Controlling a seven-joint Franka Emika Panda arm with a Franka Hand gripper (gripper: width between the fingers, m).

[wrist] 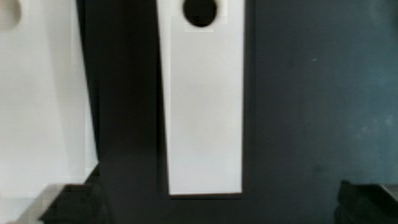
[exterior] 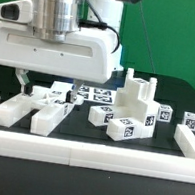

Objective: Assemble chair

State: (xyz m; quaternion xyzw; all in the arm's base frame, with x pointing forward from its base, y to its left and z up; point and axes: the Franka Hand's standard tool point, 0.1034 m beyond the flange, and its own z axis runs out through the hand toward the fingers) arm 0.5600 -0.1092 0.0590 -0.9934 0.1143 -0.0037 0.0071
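Note:
The chair is in loose white tagged pieces on the black table. A partly joined blocky cluster [exterior: 134,109] stands in the middle, with a small cube [exterior: 190,122] toward the exterior view's right. Two bars [exterior: 10,111] [exterior: 45,118] lie at the exterior view's left. My gripper [exterior: 27,85] hangs just above these bars. In the wrist view a long white bar [wrist: 199,100] with a dark hole at its far end runs between my dark fingertips [wrist: 71,206]. The gripper [wrist: 221,208] is open, its jaws wide apart and touching nothing. A wider white piece [wrist: 45,90] lies beside the bar.
A long low white rail [exterior: 87,157] borders the front and turns up the exterior view's right side [exterior: 191,146]. The marker board [exterior: 91,92] lies flat behind the pieces. The arm's big white hand hides the back left of the table.

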